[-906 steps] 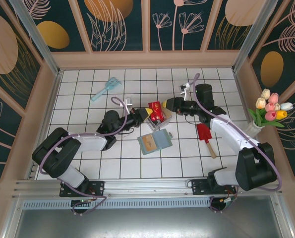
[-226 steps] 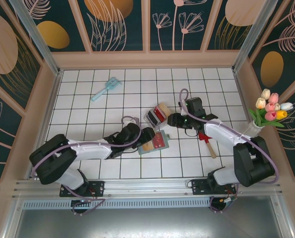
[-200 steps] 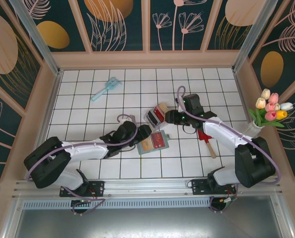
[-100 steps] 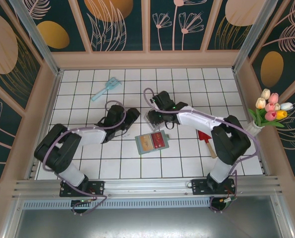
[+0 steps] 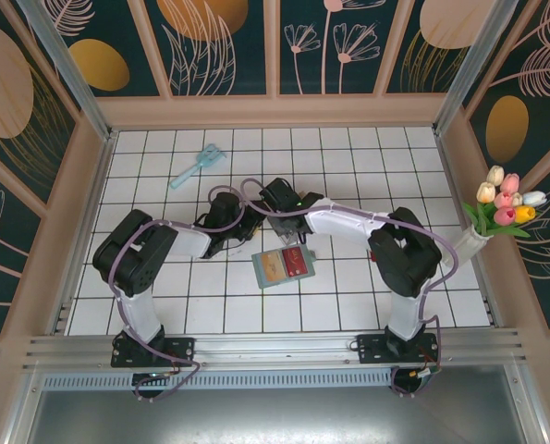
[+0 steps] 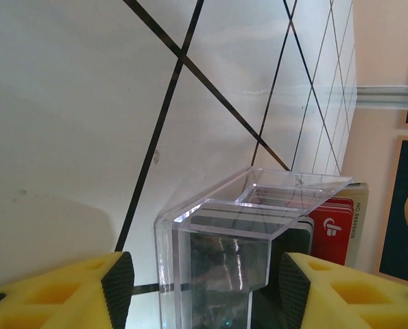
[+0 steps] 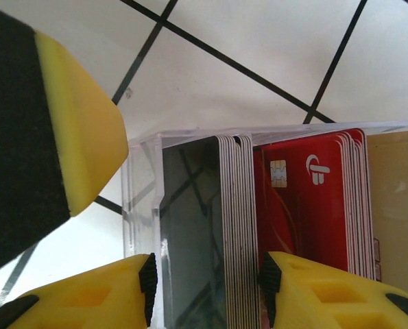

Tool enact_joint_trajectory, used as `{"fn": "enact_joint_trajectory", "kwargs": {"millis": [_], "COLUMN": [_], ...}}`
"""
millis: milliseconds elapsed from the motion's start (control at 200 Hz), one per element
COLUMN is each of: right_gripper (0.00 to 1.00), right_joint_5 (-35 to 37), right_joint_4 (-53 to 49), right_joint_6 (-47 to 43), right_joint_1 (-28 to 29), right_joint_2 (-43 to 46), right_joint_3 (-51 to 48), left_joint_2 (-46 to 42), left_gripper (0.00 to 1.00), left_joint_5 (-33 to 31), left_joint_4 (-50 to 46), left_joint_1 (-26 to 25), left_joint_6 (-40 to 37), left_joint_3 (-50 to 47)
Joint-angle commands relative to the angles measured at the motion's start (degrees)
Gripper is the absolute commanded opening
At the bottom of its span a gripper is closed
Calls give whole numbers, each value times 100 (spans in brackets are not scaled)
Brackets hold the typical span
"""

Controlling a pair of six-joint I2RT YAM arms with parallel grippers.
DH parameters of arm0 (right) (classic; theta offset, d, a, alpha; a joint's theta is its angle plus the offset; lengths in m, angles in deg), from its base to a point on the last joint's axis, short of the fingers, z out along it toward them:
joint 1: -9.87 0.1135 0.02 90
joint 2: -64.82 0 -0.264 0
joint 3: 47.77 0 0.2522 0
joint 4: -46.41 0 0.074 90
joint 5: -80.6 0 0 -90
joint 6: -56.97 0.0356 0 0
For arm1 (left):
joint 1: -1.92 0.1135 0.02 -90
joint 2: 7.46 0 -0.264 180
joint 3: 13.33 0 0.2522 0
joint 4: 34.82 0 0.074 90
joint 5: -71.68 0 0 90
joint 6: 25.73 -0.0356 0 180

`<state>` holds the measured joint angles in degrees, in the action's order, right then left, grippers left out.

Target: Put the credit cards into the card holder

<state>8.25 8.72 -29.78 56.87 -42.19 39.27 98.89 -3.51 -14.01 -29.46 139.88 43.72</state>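
**Count.** Two claws, one clear box [image 6: 258, 199], one holder [image 5: 273, 270], one fork-like tool, one bunch of tulips [image 5: 506, 205]. The cards [image 7: 234, 205] stand on edge in the box in three bundles. They are too thin for me to count one by one.

**Cards.** The grey bundle [image 7: 190, 226] has a dark face and whitish edges and stands at the box's end wall. The red bundle [image 7: 306, 205] stands touching it and shows a gold chip and a white logo. One more red card [image 5: 299, 262] lies flat in the holder, beside its tan half. The holder lies open on the bench [image 5: 164, 296], just on the near side of the box.

**Claws.**
- My left claw [image 6: 205, 274] is spread. The box's end sits between its pads, with a gap on one side.
- My right claw [image 7: 208, 274] has one pad at the box's end wall and the other between the grey and red bundles, so the grey bundle lies between the pads. I cannot tell whether they press it.
- One finger [image 7: 80, 130] of my left claw stands just beside the box.

**Room.** Bare tiles lie open left of the box and beyond it. The fork-like tool lies well apart from the box, to the far left. The tulips stand well apart to the right, past the bench edge.
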Motion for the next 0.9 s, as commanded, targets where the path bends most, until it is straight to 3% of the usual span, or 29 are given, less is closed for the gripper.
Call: {"fn": "enact_joint_trajectory", "kwargs": {"millis": [0, 360, 896], "right_gripper": [47, 45, 33], "right_joint_5": [555, 1341, 1346], "right_joint_4": [-240, -245, -252], "right_joint_6": [-170, -210, -256], "right_joint_1": [96, 230, 222], "right_joint_2": [-219, -301, -110], "right_joint_3": [170, 215, 291], "left_joint_2": [213, 523, 567], "left_gripper": [61, 59, 57], "left_joint_5": [79, 250, 233], "left_joint_4": [171, 301, 216], "left_joint_1": [27, 29, 27], "left_joint_6": [118, 138, 89], "left_joint_3": [118, 182, 121]}}
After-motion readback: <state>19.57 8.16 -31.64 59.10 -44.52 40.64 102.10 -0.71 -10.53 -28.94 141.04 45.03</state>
